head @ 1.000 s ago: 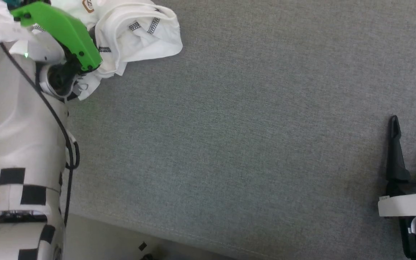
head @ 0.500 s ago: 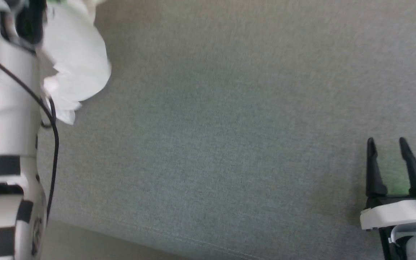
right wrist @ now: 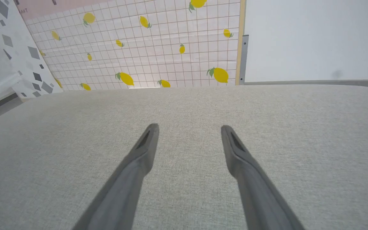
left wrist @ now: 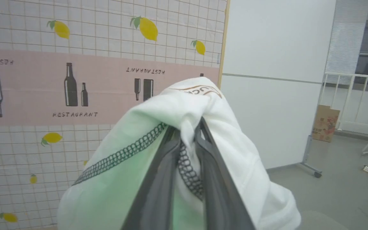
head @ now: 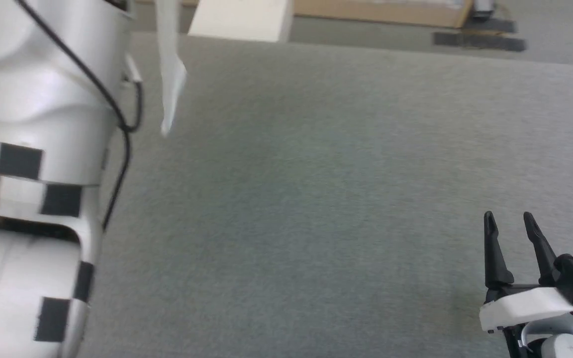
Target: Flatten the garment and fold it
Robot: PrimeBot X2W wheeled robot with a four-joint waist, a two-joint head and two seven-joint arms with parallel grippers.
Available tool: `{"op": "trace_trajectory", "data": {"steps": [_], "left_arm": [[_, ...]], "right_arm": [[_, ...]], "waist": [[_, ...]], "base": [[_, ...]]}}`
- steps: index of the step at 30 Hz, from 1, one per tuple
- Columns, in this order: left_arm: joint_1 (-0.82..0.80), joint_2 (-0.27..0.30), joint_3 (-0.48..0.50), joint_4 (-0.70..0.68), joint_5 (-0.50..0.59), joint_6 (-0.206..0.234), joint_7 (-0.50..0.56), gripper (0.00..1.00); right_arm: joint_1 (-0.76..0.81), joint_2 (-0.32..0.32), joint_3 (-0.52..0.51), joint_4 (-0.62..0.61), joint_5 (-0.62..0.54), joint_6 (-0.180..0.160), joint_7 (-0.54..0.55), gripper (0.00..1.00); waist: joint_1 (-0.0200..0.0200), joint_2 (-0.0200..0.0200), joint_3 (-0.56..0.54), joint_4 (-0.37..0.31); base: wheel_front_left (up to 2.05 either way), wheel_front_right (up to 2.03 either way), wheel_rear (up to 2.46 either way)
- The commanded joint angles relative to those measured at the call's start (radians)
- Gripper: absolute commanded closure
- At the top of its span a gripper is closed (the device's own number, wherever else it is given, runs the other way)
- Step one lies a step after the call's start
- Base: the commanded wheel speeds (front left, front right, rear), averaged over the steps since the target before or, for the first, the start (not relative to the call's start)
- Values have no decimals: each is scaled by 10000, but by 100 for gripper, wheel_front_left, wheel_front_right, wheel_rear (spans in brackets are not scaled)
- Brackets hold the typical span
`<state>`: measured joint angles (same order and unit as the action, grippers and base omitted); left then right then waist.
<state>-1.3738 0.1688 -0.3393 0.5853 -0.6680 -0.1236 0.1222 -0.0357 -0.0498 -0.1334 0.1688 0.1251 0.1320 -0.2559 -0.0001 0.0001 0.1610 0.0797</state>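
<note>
Since a second ago your head camera has swung upward, so that whole picture has shifted, and the garment (left wrist: 107, 185) has left the grey cloth surface (head: 316, 199) where it lay bunched under your left gripper (left wrist: 187, 127). You now have it up in the air: the left gripper's two dark fingers (left wrist: 160, 179) are nearly closed on a fold of the white fabric, pinching it right at their tips, and the cloth drapes over and down both sides of them. A line of dark zigzag stitching (left wrist: 123, 155) runs off to the left of the fingers, and more of it sits in the narrow gap between them. A tan-edged patch (left wrist: 200, 90) crowns the bunch just above the tips, its lettering too curled to read. Beyond the tips stands a tiled wall with lemons (left wrist: 75, 28). In the head view a narrow white strip of the garment hangs just beside your pale left forearm (head: 43, 99). Your right gripper (head: 509, 217) has its fingers spread wide and holds nothing; it sits low over the surface, well apart from the garment, fingertips pointing along the bare cloth toward the far wall
</note>
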Motion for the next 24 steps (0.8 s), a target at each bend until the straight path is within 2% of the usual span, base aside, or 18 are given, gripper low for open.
{"op": "trace_trajectory", "data": {"steps": [1, 8, 14, 18, 21, 24], "left_arm": [[329, -182, -229, -54, -223, -68, -63, 100], [2701, -822, -1900, -136, -1185, -69, -353, 100], [5081, -1045, -3448, 715, -1586, -70, -257, 100], [6174, -1098, -4284, 1783, -1514, -28, 419, 100], [6737, -1126, -4854, 2532, -1456, 180, 1307, 100], [7018, -1146, -5078, 2965, -1624, 298, 2069, 100]], "right_arm": [[130, -4, -41, 0, 66, -13, -54, 0], [428, -4, -333, 39, 138, -13, -57, 0], [439, -4, -364, -36, 167, -13, -57, 0], [437, -4, -333, -69, 169, -13, -58, 0], [472, -4, -305, -73, 182, -13, -58, 0], [528, -4, -278, -51, 209, -13, -58, 0]], "waist": [[1, -1, -809, -1027], [1, -1, -838, -1413], [1, -1, -671, -1625], [1, -1, -617, -1674], [1, -1, -583, -1644], [1, -1, -613, -1557]], "base": [[0, 0, 0], [0, 0, 0], [0, 0, 0], [0, 0, 0], [0, 0, 0], [0, 0, 0]]}}
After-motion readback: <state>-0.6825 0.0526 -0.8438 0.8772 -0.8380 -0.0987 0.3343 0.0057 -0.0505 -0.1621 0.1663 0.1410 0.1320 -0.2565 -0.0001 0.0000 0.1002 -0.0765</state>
